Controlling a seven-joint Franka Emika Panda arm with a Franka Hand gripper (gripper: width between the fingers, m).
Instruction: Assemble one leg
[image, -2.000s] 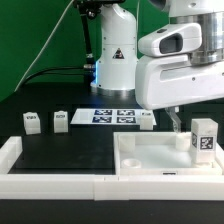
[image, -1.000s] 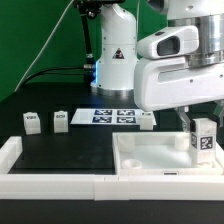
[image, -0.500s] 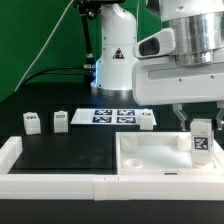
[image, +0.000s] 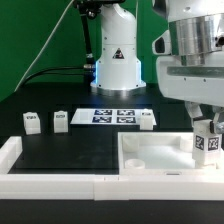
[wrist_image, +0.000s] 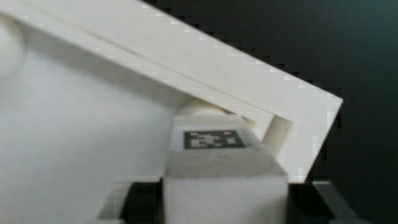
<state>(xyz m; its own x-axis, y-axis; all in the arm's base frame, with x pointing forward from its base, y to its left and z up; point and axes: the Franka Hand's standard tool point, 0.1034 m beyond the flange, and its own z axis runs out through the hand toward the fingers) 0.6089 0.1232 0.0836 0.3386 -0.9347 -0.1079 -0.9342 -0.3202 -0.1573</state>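
One low white plastic rail (image: 60, 186) ran nearest the camera, just in front of the large white square plastic tray (image: 140, 172) with its raised rim. Inside that tray, by its near rim toward the exterior view's right, stood the small white plastic rectangular leg (image: 208, 146) with a black-and-white square tag on its face. It was pinched in the two-finger gripper (image: 206, 128), whose jaws were closed narrowly on its sides. The wrist view showed the same leg (wrist_image: 217, 150) tucked close under the tray's corner rim (wrist_image: 267, 95), though whether it sat in any socket could not be told. Beyond the tray, on the black table (image: 90, 145), a loose leg (image: 147, 119) sat just behind the tray's far rim. A middle leg (image: 61, 119) and an outer leg (image: 32, 122) lay well off from the tray toward the exterior view's left, with the thin white marker board (image: 110, 116) behind the tray to their right. Farthest from the tray rose the arm's white base (image: 115, 60). By my judgement the task was well along: the leg had reached its corner, and fixing it and letting go were left. Against half a second before, the hand had swivelled about its wrist and the leg had turned in the tray's corner on the exterior view's right.
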